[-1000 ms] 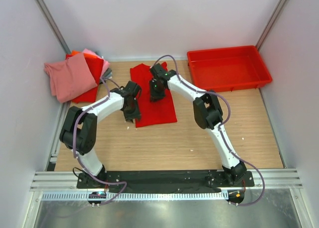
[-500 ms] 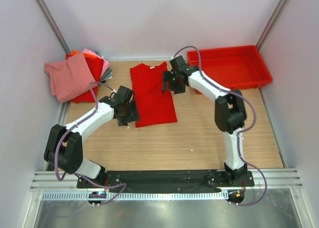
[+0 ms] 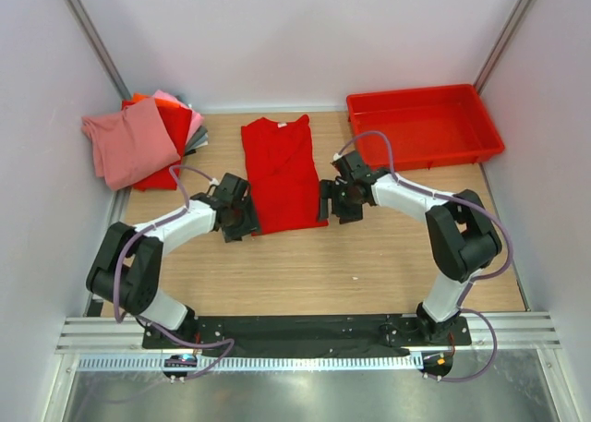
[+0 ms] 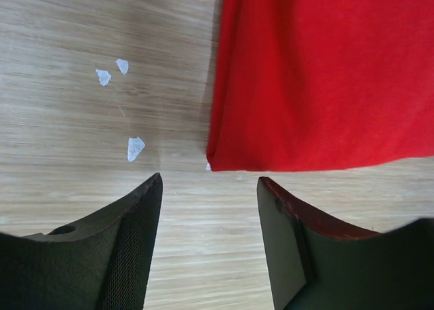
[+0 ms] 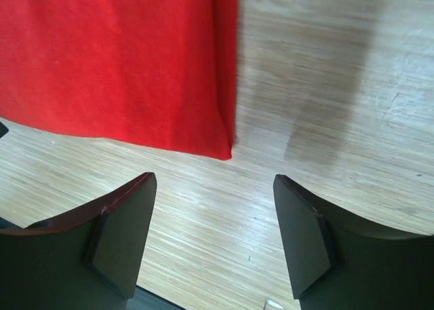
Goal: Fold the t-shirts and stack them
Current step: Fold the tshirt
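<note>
A bright red t-shirt [image 3: 282,173], folded lengthwise into a long strip, lies flat in the middle of the table. My left gripper [image 3: 247,226] is open and empty by its near left corner; that corner [image 4: 215,162] shows just ahead of the jaws in the left wrist view. My right gripper [image 3: 325,205] is open and empty by the near right corner [image 5: 224,150]. A pile of folded t-shirts [image 3: 148,140] in dusty pink, red, orange and grey sits at the far left.
A red plastic tray [image 3: 423,126] stands at the back right. Small white scraps [image 4: 134,147] lie on the wood left of the shirt. Walls close in the left, back and right sides.
Both grippers left the shirt and came down toward its near corners. The right arm swung from the shirt's middle to its right side. The shirt now lies smoother as a strip.
</note>
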